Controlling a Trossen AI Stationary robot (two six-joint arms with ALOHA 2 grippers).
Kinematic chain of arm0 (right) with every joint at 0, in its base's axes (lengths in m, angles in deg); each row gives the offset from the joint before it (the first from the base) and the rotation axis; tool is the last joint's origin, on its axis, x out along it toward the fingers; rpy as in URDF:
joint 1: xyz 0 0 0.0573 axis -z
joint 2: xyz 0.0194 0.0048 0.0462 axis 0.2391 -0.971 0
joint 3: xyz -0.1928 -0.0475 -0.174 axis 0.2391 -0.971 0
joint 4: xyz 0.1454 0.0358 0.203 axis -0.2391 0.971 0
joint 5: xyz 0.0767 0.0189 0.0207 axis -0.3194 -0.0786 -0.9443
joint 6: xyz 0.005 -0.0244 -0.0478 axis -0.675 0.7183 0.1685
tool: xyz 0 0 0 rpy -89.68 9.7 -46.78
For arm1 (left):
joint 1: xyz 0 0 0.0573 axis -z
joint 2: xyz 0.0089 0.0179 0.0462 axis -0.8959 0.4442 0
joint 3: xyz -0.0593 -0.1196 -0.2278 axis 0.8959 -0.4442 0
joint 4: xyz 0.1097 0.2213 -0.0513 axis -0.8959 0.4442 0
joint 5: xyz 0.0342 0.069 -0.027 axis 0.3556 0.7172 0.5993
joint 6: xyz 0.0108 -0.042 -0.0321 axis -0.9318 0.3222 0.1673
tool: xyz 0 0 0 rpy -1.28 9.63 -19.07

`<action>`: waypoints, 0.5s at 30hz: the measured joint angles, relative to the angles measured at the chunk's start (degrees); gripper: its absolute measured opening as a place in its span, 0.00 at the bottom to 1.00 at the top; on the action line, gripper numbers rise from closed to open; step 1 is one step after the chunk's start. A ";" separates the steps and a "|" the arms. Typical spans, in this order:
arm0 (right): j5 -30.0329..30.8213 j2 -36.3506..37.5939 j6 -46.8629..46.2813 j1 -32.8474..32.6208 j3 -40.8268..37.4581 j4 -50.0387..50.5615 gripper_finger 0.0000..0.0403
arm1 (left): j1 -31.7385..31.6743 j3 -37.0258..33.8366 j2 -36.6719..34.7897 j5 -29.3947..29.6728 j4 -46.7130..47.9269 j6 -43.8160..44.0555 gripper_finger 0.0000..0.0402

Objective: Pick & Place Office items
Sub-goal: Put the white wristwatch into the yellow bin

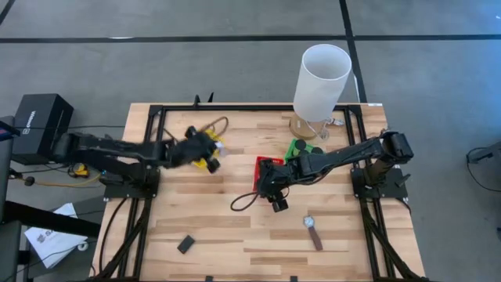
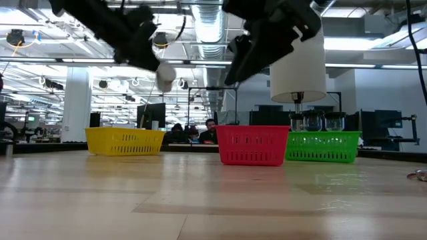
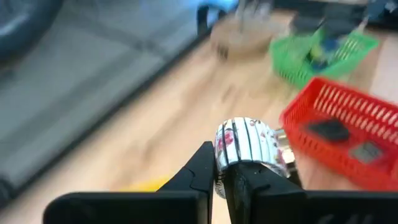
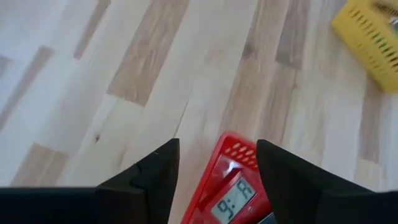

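My left gripper [image 1: 214, 147] hangs above the yellow basket [image 1: 205, 163], shut on a small white roll with dark stripes and a pink pattern [image 3: 249, 144]; the low view shows the roll as a pale lump [image 2: 165, 73] high over the table. My right gripper [image 4: 217, 168] is open over the red basket [image 4: 231, 180], which holds a small digital display [image 4: 233, 202] and flat black rectangles [image 3: 329, 130]. A brown-strapped watch [image 1: 313, 233] and a flat black rectangle [image 1: 185, 244] lie on the table. My left gripper pinches the patterned roll between its two fingers [image 3: 202, 171], gripping the end of the roll nearest the wrist [image 3: 233, 163]. The rest of the roll sticks out beyond the fingertips. It is lifted clear of the table and the baskets.
The green basket [image 1: 301, 149] sits just behind the red one [image 1: 262, 168], beside the tall white cylinder [image 1: 321, 74] at the far edge. A black frame borders the wooden table [image 1: 235, 235]. People sit in the room beyond the baskets [image 2: 210, 127].
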State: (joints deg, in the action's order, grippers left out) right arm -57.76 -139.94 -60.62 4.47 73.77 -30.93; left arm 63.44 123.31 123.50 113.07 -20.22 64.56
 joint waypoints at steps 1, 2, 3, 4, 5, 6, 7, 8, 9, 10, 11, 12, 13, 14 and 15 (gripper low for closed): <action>-0.06 -0.16 0.00 0.00 -0.10 0.07 0.50 | -2.73 0.00 -1.39 -3.49 3.89 2.46 0.04; -0.06 -0.37 0.00 0.00 -0.10 -0.44 0.50 | -5.05 -0.02 -2.59 -5.62 8.44 4.30 0.04; -0.08 -0.87 0.00 0.01 0.09 -1.42 0.50 | -7.23 -0.04 -3.52 -6.94 12.36 5.57 0.04; -0.04 -1.35 -0.02 0.02 0.19 -1.92 0.49 | -9.05 -0.04 -4.22 -7.28 15.58 6.43 0.04; -0.05 -1.70 0.00 0.01 -0.01 -1.16 0.49 | -10.63 -0.04 -4.71 -7.32 18.61 7.15 0.04; -0.10 -2.18 -0.01 0.02 -0.10 -0.55 0.49 | -11.96 -0.04 -4.92 -7.84 21.04 8.04 0.04; -0.09 -2.85 0.00 0.02 -0.06 -1.37 0.49 | -13.10 -0.08 -5.11 -9.08 23.10 8.78 0.04; -0.08 -3.41 -0.01 0.02 0.03 -1.69 0.49 | -14.04 -0.43 -5.31 -10.83 24.20 9.55 0.04; -0.09 -3.85 0.00 0.01 0.02 -1.20 0.49 | -14.65 -1.06 -5.37 -13.03 23.90 9.85 0.04; -0.08 -4.28 0.00 0.01 0.01 -0.92 0.48 | -15.02 -1.85 -5.27 -15.12 23.50 9.98 0.04; -0.08 -4.92 0.00 0.01 0.01 -1.21 0.48 | -15.19 -2.75 -5.27 -16.39 23.63 10.00 0.04; -0.08 -5.57 0.00 0.02 0.03 -1.58 0.48 | -15.25 -3.81 -5.24 -17.20 23.86 10.04 0.04; -0.08 -5.97 0.00 0.02 0.02 -1.17 0.48 | -15.23 -4.77 -4.90 -17.33 23.83 10.10 0.05; -0.08 -6.38 0.02 0.00 -0.06 -0.72 0.48 | -15.23 -5.69 -4.55 -17.37 23.53 10.10 0.05; -0.08 -6.74 0.00 0.02 -0.06 -1.33 0.48 | -15.23 -6.73 -4.51 -17.38 23.68 10.10 0.06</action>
State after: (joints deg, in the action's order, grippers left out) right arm -57.84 -146.68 -60.62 4.49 73.71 -32.27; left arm 48.21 116.58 118.99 95.69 3.46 74.66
